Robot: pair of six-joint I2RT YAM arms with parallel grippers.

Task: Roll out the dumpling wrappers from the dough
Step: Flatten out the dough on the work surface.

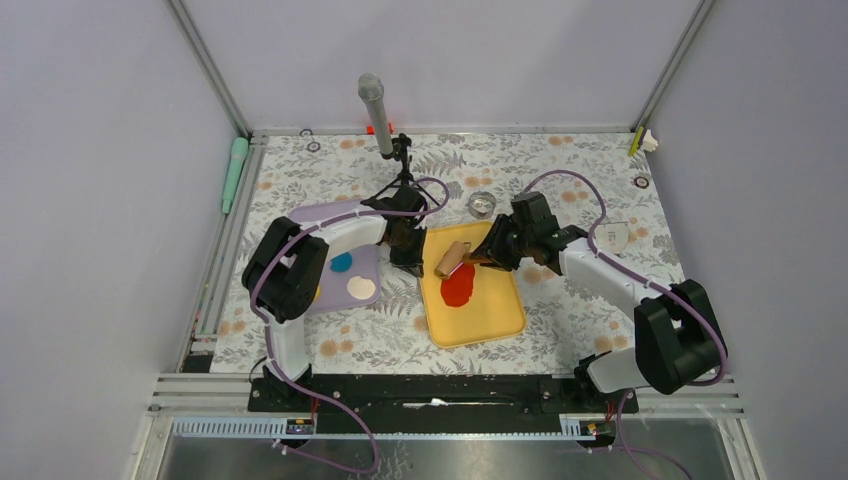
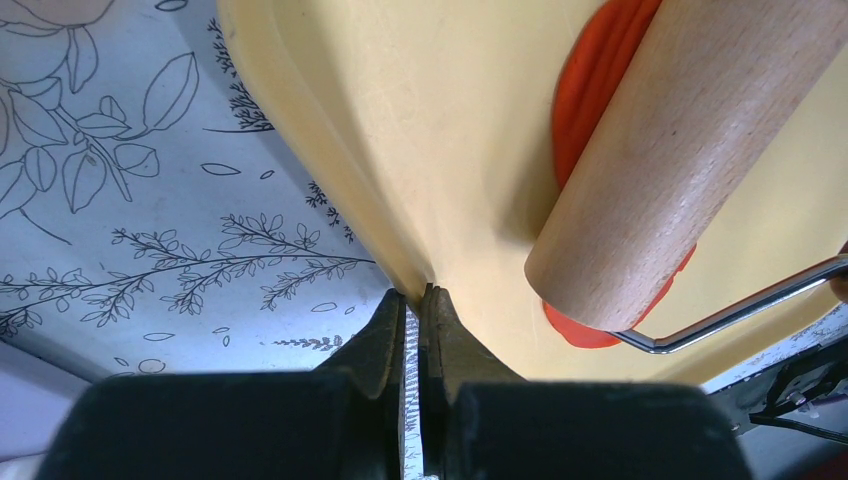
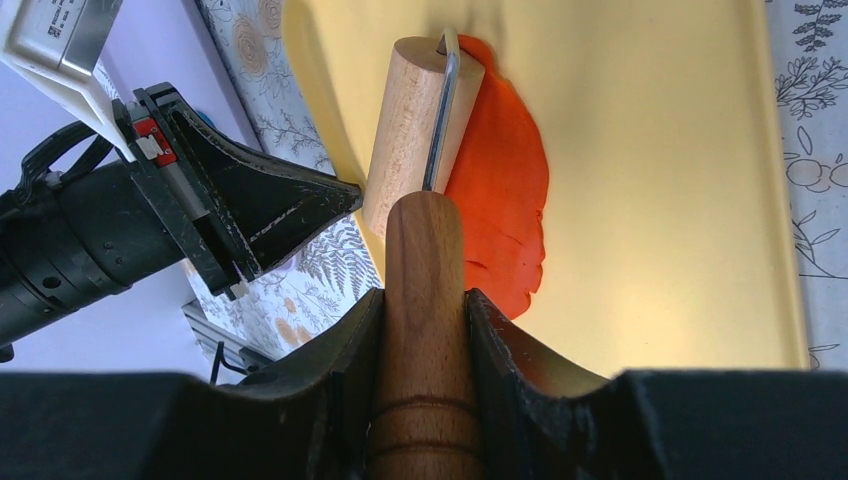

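Pinching the wooden handle (image 3: 425, 250) of a roller (image 1: 455, 258), the right gripper (image 3: 425, 310) is shown with its fingers pressed against both sides of that handle. The roller's pale wooden barrel (image 2: 680, 150) is joined to the handle by a bent wire bracket and is laid across one edge of the dumpling wrapper (image 3: 505, 200). The wrapper is spread as a thin red oval with faint ridges on its face. It is carried on the floor of a yellow tray (image 1: 490, 310), in the half farther from the arm bases and toward the tray's left side. Part of the wrapper is covered by the barrel.

The tray's left rim is clamped by the left gripper (image 2: 418, 300), whose fingers are closed onto the thin raised edge, one inside the tray and one outside. The two grippers are held near each other, with the barrel between them.

The tray is set on a floral-patterned surface (image 1: 560, 320). Just left of it, a purple board (image 1: 340, 215) is placed, on which a blue disc (image 1: 341, 262) and a cream disc (image 1: 361, 288) are laid apart. Behind the tray, a small metal cup (image 1: 483, 205) and a microphone (image 1: 373, 100) on a stand are seen.
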